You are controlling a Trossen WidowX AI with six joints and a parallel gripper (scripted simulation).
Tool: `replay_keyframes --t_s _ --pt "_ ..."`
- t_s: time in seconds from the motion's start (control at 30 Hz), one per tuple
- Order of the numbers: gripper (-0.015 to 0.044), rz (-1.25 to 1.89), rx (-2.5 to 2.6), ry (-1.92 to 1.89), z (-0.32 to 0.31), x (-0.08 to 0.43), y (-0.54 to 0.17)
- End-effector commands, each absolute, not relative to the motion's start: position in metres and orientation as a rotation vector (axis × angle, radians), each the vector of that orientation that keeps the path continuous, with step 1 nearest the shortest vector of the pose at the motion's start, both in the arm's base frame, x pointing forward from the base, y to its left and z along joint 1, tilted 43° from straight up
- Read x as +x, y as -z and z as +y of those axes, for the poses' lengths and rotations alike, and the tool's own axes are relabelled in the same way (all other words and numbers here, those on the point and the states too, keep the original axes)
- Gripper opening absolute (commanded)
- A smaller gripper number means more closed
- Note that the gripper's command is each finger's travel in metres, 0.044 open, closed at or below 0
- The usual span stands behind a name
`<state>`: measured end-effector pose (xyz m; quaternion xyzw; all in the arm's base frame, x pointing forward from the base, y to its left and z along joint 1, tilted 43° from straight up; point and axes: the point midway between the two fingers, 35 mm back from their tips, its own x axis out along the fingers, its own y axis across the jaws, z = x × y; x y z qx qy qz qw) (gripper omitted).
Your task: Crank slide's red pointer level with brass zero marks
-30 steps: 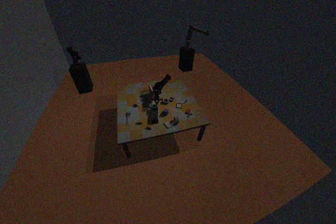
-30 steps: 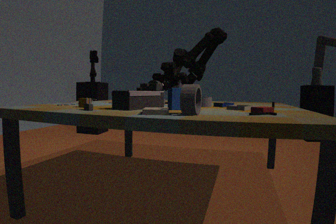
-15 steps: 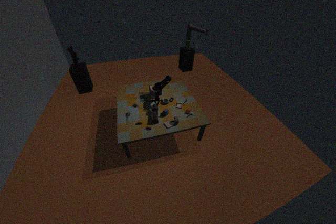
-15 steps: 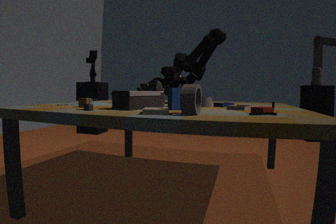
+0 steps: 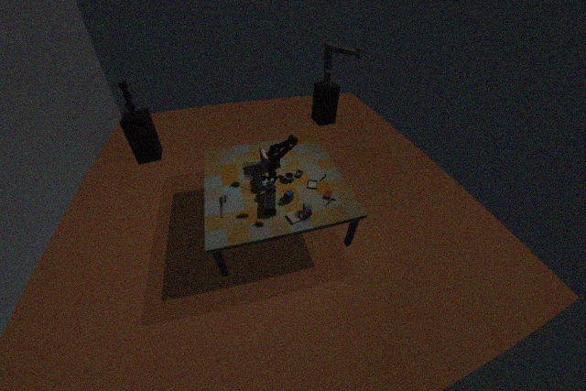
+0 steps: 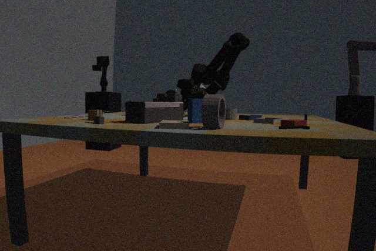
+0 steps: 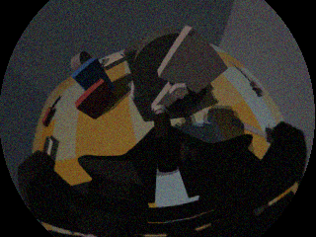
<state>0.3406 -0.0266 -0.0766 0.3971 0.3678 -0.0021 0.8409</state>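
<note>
The machine [image 5: 266,204] [image 6: 163,113] is a long dark grey box on the table. In the wrist view a grey block-like part of the machine [image 7: 193,61] stands tilted ahead of the fingers. A pale crank arm [image 7: 167,97] runs from a round hub down to a dark upright handle [image 7: 162,145]. My gripper [image 5: 268,182] [image 7: 161,128] is shut on the crank handle. In the exterior view the fingers are hidden behind the machine. The red pointer and brass zero marks cannot be made out; the views are dark and grainy.
A blue block [image 6: 194,110] [image 7: 92,73] and a grey ring [image 6: 213,111] stand beside the machine. A red-topped block [image 7: 96,100] lies nearer in the wrist view. A red piece [image 5: 327,195] [image 6: 292,123] and a small square frame [image 5: 312,184] lie farther along the table.
</note>
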Motion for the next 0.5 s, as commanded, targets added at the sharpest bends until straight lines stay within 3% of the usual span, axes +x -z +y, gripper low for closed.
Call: replay_keyframes --t_s 0.0,0.47 --pt "0.0 0.783 0.834 0.009 -0.029 0.339 0.085" --pt "0.0 0.783 0.834 0.009 -0.039 0.333 0.095"
